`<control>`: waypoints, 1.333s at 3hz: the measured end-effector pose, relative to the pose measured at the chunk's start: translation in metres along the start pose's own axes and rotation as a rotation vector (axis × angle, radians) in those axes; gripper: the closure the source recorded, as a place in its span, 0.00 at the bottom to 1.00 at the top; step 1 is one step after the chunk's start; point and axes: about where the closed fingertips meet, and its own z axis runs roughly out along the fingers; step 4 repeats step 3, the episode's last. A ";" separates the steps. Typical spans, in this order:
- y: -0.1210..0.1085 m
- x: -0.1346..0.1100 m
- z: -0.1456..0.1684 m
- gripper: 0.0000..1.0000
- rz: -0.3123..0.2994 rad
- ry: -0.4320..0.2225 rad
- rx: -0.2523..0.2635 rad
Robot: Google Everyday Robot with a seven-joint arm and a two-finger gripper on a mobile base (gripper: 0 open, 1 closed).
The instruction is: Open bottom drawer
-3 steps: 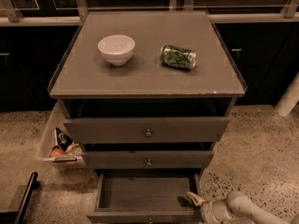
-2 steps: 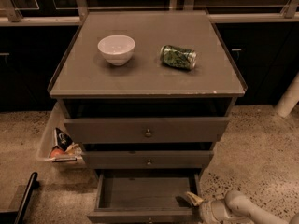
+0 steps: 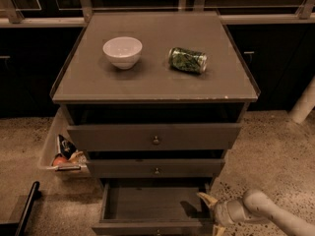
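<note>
The bottom drawer [image 3: 152,203] of a grey-brown wooden cabinet stands pulled far out, showing a plain dark empty interior; its front is at the lower frame edge. My gripper [image 3: 207,203] is at the drawer's right side, at the inner right corner near the side wall, with the pale arm running off to the lower right. Above it sit the middle drawer front [image 3: 156,168] and the top drawer front [image 3: 155,137], both with small round knobs and both slightly out.
On the cabinet top [image 3: 98,82] stand a white bowl [image 3: 122,51] and a green can [image 3: 187,60] lying on its side. A bin with snack packets [image 3: 64,154] sits on the floor at left. A dark bar [image 3: 27,208] is at lower left.
</note>
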 end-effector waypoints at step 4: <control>-0.026 -0.039 -0.066 0.00 -0.124 -0.002 0.043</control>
